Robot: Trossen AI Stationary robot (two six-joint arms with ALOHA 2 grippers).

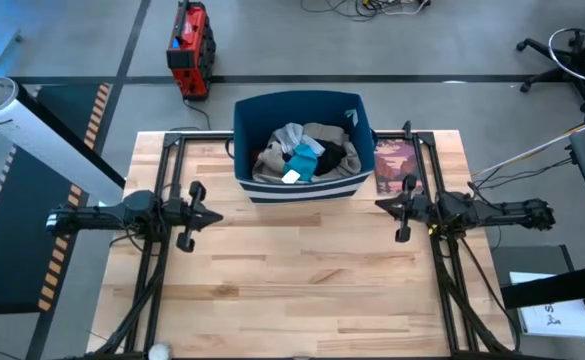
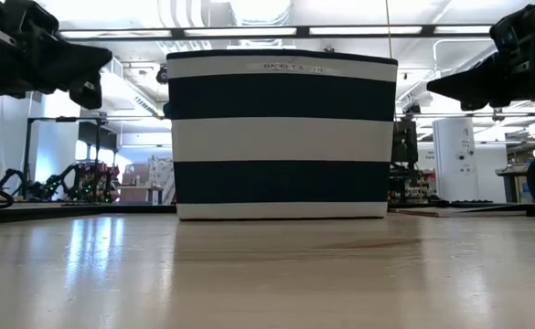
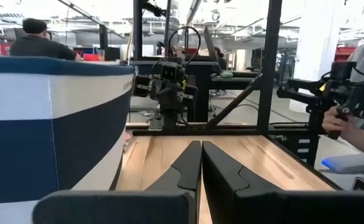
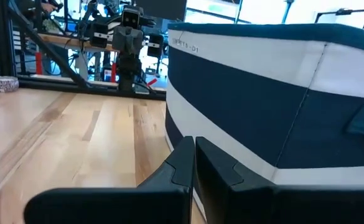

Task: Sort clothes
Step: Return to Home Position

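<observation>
The clothes sit heaped inside the navy bin with white stripes (image 1: 302, 190), which stands at the 12 o'clock side of the counter (image 1: 302, 290). From above, a teal piece (image 1: 303, 160) lies on top near the middle of the heap. A pale grey piece (image 1: 290, 135) is at its 11 o'clock, khaki-beige fabric (image 1: 327, 133) at its 1 o'clock and a black piece (image 1: 330, 160) at its 3 o'clock. No garment lies on the bare wood.

A flat reddish book (image 1: 397, 165) lies on the counter just beside the bin, at its 3 o'clock.

The left gripper (image 1: 212, 215) is at the bin's 8 o'clock, apart from it and pointing toward the middle of the counter. Its wrist view shows the jaws closed on nothing, the two dark fingers (image 3: 182, 168) nearly meeting.

The right gripper (image 1: 382, 205) is at the bin's 4 o'clock, near the book's 6 o'clock edge, facing the left one across the counter. Its jaws are likewise closed and hold nothing.

In the low view both arms hang above the wood, clear of it, on either side of the bin.

Beyond the counter, the left wrist view shows a person (image 3: 35, 40) seen from behind, and another person's hand (image 3: 340, 121) on a dark handle.
</observation>
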